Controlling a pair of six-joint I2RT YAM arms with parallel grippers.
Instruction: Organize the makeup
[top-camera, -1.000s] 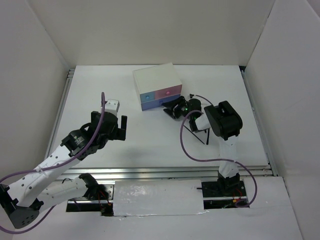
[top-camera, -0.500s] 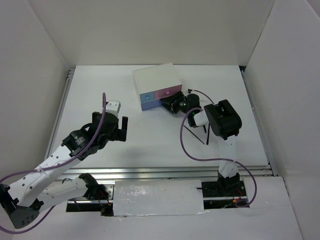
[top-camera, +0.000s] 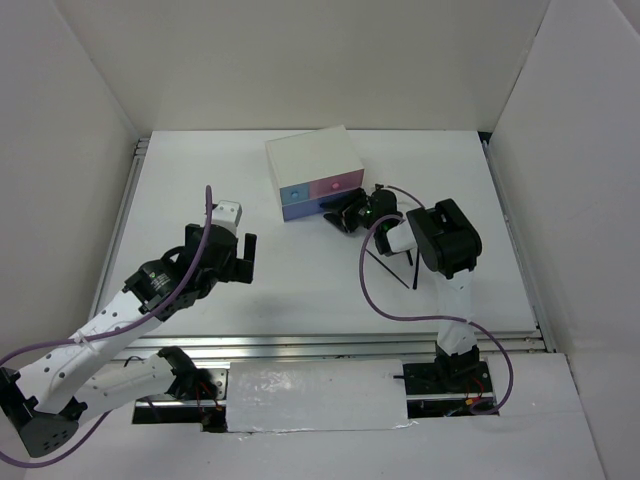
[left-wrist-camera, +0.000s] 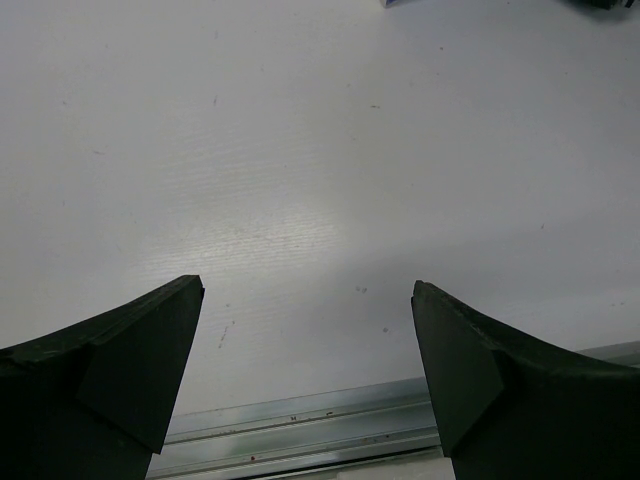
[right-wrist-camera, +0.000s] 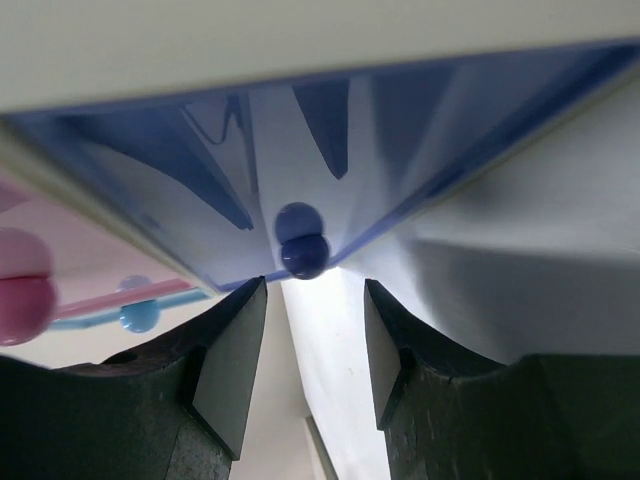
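Lining up right fingers (right-wrist-camera: 230, 340), apart, below blue knob (right-wrist-camera: 303, 250) centre-frame | needing centring before clamping, pulling straight | left fingers (left-wrist-camera: 130, 350) apart.

- You can read no text, number, brand or sign in any of the three views.
- The white box (top-camera: 314, 160) and its blue drawer front (right-wrist-camera: 300, 160) show you plain colour only, without lettering.
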